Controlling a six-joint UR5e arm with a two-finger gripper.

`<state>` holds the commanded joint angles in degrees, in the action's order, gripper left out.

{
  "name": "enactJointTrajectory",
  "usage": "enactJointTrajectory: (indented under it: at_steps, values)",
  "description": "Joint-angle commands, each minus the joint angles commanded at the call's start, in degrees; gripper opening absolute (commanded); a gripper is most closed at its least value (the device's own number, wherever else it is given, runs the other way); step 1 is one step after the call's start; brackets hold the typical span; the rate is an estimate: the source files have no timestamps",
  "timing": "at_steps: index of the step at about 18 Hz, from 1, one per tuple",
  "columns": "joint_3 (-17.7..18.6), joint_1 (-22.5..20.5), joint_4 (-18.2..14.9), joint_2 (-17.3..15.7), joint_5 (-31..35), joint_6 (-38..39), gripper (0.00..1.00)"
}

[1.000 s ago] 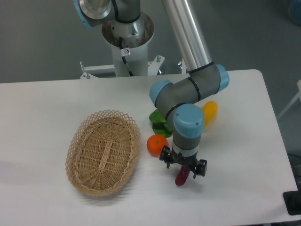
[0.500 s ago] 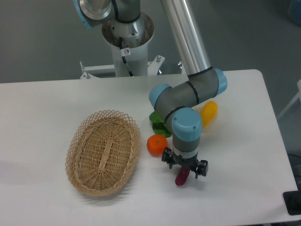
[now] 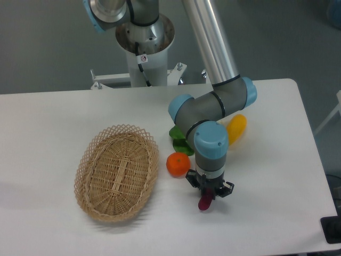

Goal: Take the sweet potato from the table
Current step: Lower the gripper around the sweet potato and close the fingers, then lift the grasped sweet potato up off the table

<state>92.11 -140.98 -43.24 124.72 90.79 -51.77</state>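
Near the front right of a smooth white worktop [image 3: 64,112] with rounded corners, a grey robot arm with pale blue joint caps points straight down. Its black two-finger pincer [image 3: 208,193] is closed around the upper end of the sweet potato [image 3: 204,202], a slim, smooth, dark magenta tuber whose lower tip sticks out below the fingers, at or just above the surface. Just left of it sits a round, glossy orange fruit [image 3: 177,164]. Behind that lie green leafy shapes [image 3: 179,138], partly hidden by the arm. A yellow oblong vegetable [image 3: 236,128] shows behind the wrist. Farther left rests an oval wicker basket [image 3: 116,172], woven from tan cane with a lacy looped rim.
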Motion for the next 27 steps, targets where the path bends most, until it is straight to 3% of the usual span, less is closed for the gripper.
enactJointTrajectory:
  at_steps: [6,17,27]
  values:
    - [-0.7,1.0,-0.3,-2.9,-1.0,-0.1,0.39]
    - [-2.5,-0.4,-0.5,-15.1,-15.9,3.6,0.39]
    - [-2.3,-2.2,-1.1,-17.6,-17.7,3.7,0.39]
